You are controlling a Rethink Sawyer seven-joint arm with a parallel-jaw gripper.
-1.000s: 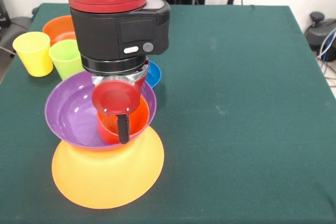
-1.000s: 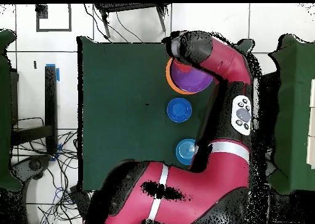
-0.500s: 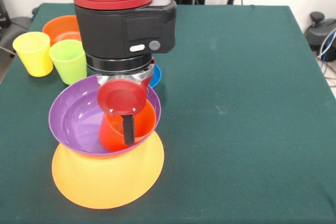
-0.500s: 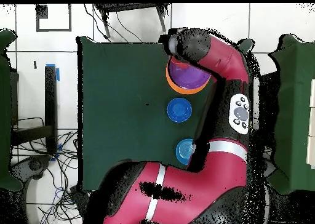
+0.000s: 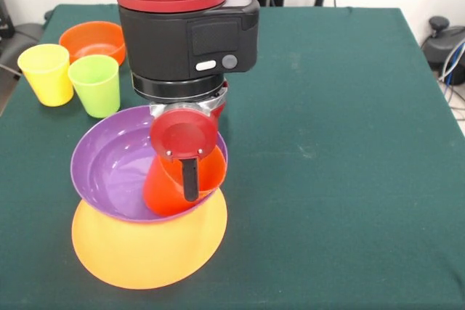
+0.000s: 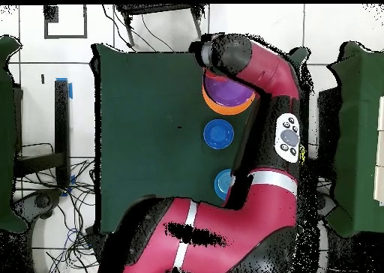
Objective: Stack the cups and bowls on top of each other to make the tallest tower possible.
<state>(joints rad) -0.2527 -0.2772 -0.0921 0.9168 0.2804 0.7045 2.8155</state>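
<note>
The tower stands at the table's front left in the front view: a very large yellow-orange bowl lies upside down, with the wide purple bowl on it. The orange-red cup lies tilted inside the purple bowl against its right wall. My gripper reaches down into the bowl and is shut on the cup's rim. A yellow cup, a lime green cup and a small orange bowl stand at the back left. The purple cup is out of view.
In the overhead view the arm covers most of the purple bowl. A dark blue bowl and a light blue bowl sit on the green table between the tower and the robot's base.
My gripper has moved to the right in the front view and dragged the orange-red cup and the purple bowl with it. The cup now leans, and the purple bowl has tilted and shifted.
</note>
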